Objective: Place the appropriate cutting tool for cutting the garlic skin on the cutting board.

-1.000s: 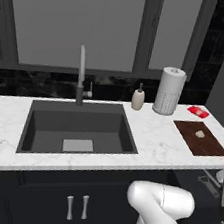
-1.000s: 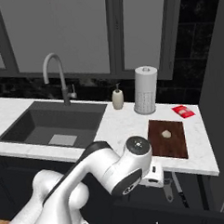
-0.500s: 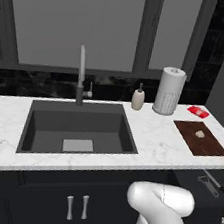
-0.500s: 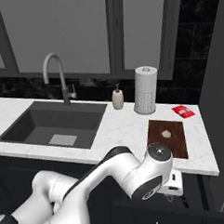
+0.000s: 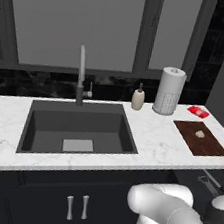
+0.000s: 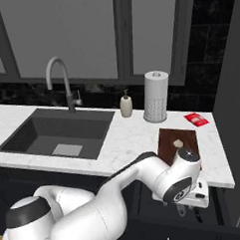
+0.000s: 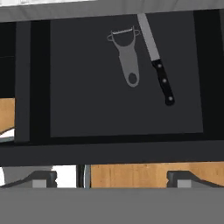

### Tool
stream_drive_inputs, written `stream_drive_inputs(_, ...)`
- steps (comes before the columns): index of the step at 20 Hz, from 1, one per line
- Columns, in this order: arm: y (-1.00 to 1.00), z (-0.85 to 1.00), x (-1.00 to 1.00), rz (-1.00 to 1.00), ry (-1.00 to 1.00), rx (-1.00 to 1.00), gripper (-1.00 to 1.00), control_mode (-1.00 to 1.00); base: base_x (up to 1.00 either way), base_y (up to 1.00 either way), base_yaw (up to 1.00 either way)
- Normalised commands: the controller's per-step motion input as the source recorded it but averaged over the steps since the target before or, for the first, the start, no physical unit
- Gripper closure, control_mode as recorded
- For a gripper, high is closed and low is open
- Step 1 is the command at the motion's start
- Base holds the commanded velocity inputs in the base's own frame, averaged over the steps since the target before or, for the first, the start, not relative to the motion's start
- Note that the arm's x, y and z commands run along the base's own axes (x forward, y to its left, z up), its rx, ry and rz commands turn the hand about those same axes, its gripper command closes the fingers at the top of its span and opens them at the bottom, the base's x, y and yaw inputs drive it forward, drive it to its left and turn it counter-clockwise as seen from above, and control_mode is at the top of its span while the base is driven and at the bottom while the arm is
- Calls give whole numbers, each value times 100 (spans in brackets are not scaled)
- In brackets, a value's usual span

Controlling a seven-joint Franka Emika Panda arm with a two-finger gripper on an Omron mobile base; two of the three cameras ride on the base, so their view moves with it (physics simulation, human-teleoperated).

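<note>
The dark reddish-brown cutting board (image 5: 201, 139) (image 6: 178, 139) lies on the counter's right end, with the small beige garlic (image 5: 200, 133) (image 6: 178, 144) on it. Below the counter edge my hand (image 6: 195, 199) points down into an open drawer (image 7: 127, 78). On the drawer's dark floor lie a grey peeler (image 7: 127, 56) and, beside it, a knife (image 7: 158, 60) with a steel blade and black riveted handle. My gripper (image 7: 113, 179) hangs above them, open, its fingertips (image 7: 43, 178) wide apart and nothing between them.
A paper-towel roll (image 5: 169, 91) (image 6: 156, 96), a soap bottle (image 5: 138, 98) and a small bright red flat item (image 5: 198, 111) (image 6: 196, 119) stand behind the board. The sink (image 5: 78, 129) with its faucet (image 5: 81, 74) is to the left. Wooden floor (image 7: 131, 175) shows beyond the drawer front.
My arm has swung right and down in front of the counter, bringing the hand over the open drawer. The board and garlic have not moved.
</note>
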Motion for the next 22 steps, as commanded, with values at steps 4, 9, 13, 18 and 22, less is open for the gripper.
stream_drive_inputs(4, -16, -63, 33, 0, 6, 0, -100, -100, 0, 0, 0)
stream_drive_inputs(9, -13, -56, 38, 0, 7, 0, -100, -100, 0, 0, 0)
stream_drive_inputs(13, -11, -66, 30, 0, 7, 0, -100, -100, 0, 0, 0)
stream_drive_inputs(18, -12, -58, 20, 0, 10, 0, -100, -100, 0, 0, 0)
stream_drive_inputs(22, -4, -53, 3, 0, 9, 0, -100, -100, 0, 0, 0)
